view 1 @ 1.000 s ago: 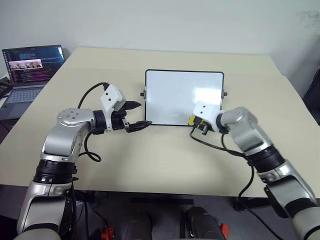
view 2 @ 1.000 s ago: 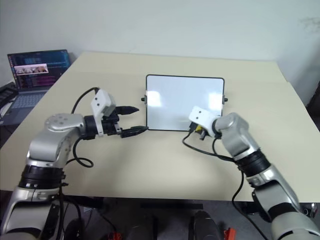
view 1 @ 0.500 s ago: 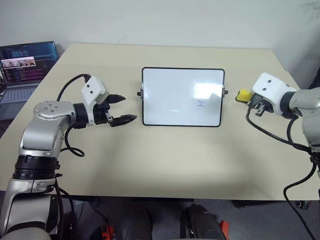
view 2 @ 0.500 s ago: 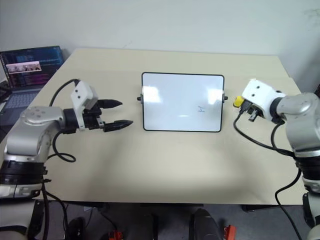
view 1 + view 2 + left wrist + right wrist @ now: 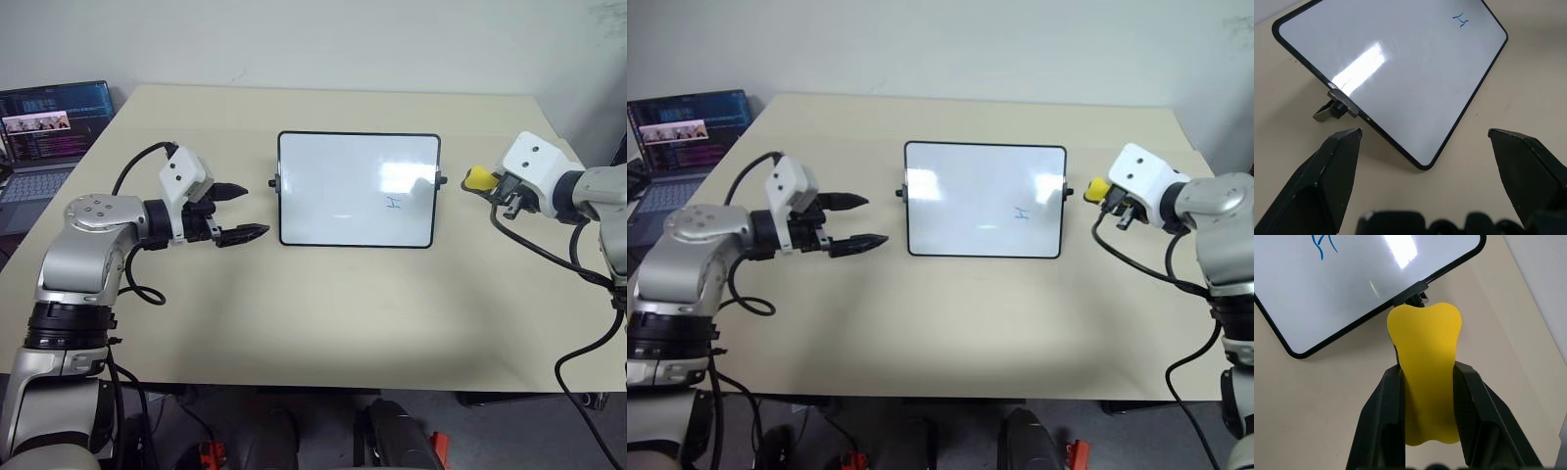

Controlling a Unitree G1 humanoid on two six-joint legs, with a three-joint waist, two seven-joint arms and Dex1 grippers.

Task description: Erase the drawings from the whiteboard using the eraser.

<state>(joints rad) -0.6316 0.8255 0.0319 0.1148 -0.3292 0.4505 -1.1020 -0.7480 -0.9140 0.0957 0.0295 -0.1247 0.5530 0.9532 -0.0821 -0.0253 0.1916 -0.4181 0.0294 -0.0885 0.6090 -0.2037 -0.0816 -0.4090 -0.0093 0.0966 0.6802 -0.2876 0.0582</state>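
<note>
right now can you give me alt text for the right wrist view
The right gripper is shut on the yellow eraser, held above the beige table. Beyond it lies the whiteboard, with a blue scribble near the picture's edge.

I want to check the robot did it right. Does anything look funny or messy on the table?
Nothing is spilled or broken. One small blue H-shaped scribble remains on the glossy black-framed whiteboard, which stands propped up. The right hand squeezes the yellow eraser beside the board.

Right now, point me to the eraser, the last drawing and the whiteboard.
eraser (image 5: 1425,367), right wrist view, its yellow top face.
drawing (image 5: 393,204), left eye view, the blue H mark.
whiteboard (image 5: 323,186), left eye view, bare white surface.
</note>
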